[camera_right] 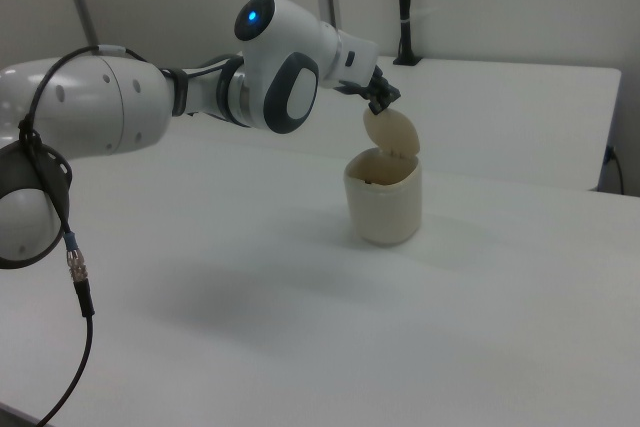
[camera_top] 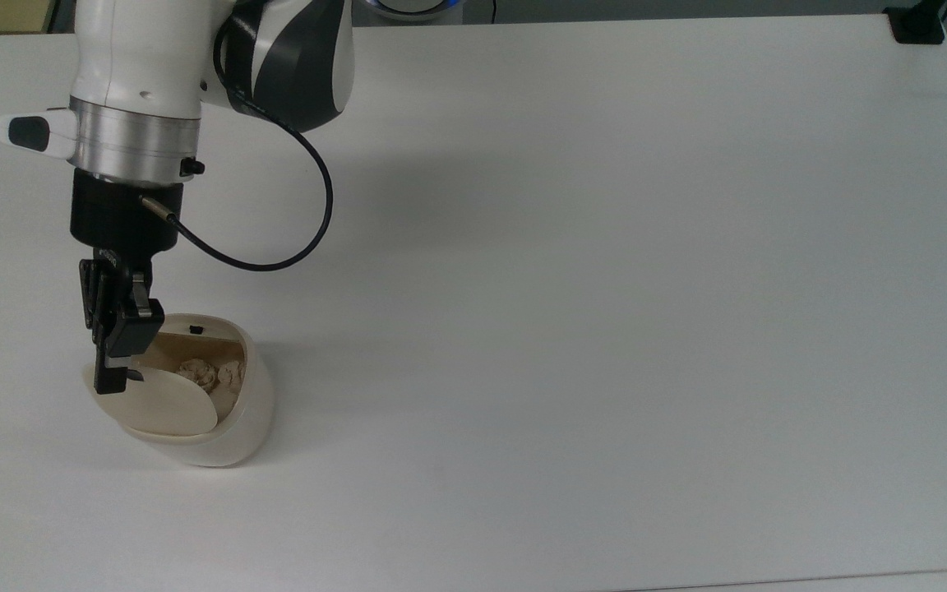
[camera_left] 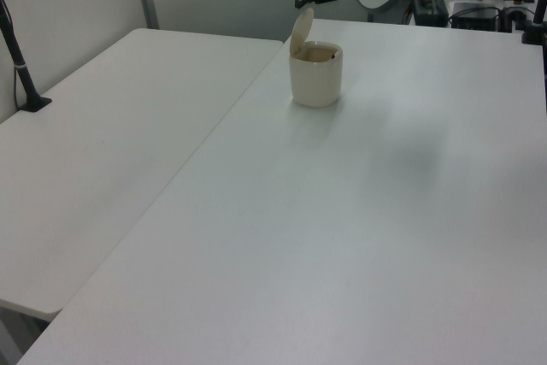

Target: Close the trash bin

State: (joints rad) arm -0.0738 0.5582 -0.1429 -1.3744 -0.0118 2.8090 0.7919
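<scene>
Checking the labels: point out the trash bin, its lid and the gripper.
trash bin [camera_right: 383, 209], right view, front wall.
lid [camera_top: 169, 403], top view, flat face.
gripper [camera_top: 110, 380], top view, tip of the fingers.

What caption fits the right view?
Robot gripper at the raised lid of an open trash bin.

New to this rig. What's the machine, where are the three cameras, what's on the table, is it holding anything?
One white robot arm ending in a black two-finger gripper. The top view looks down on the white table; the left view and right view look across it from opposite sides. On the table stands one cream trash bin with its hinged lid raised, crumpled paper inside. The gripper sits at the lid's upper edge in the right view, likely about to push it shut. Whether it grips anything cannot be told.
</scene>
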